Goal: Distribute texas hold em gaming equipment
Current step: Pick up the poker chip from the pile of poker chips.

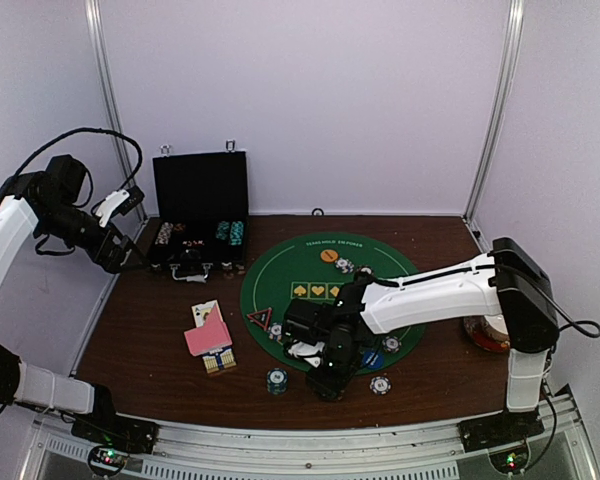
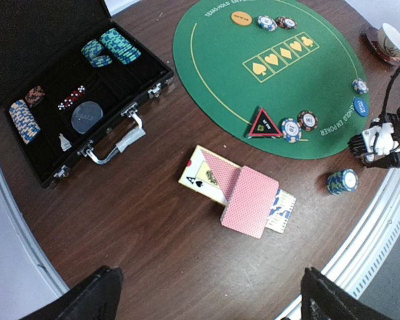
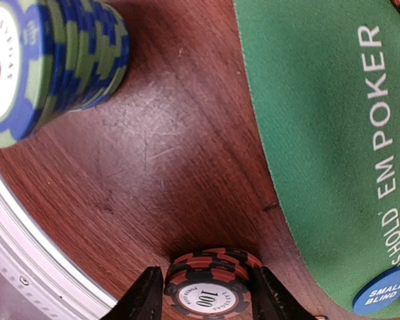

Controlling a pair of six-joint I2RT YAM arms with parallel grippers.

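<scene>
Key relation: the red-and-black chip stack (image 3: pixel 213 268) sits directly between the fingers of the right gripper (image 3: pixel 212 295), over bare table (image 3: pixel 180 153) just outside the rim of the green felt mat (image 3: pixel 307 100).
Stack axis: upright. It is a short round column with its "100" face towards the wrist camera, so no grip direction is better than another.
Right gripper state: closed onto the stack, with a finger against each side. The chips rest on the wood and are not lifted clear of it.
Neighbours: the blue-and-green chip stack (image 1: pixel 277 380) stands on the robot's left of the gripper, near but apart. The Small Blind button (image 3: pixel 387 293) lies just inside the mat edge on the other side.
Right arm pose: stretched leftward across the near part of the mat, wrist bent steeply down at the near rim.
Left gripper state: the left gripper (image 2: pixel 215 293) is spread wide and empty.
Left arm pose: raised high at the table's left edge beside the black case (image 2: pixel 73 100), looking down on the pink-backed cards (image 2: pixel 250 200).
Nearer arm: the right, which already has the stack.
Judgement: the next move probably depends on a straight lift that clears the mat edge and the neighbouring stack.
</scene>
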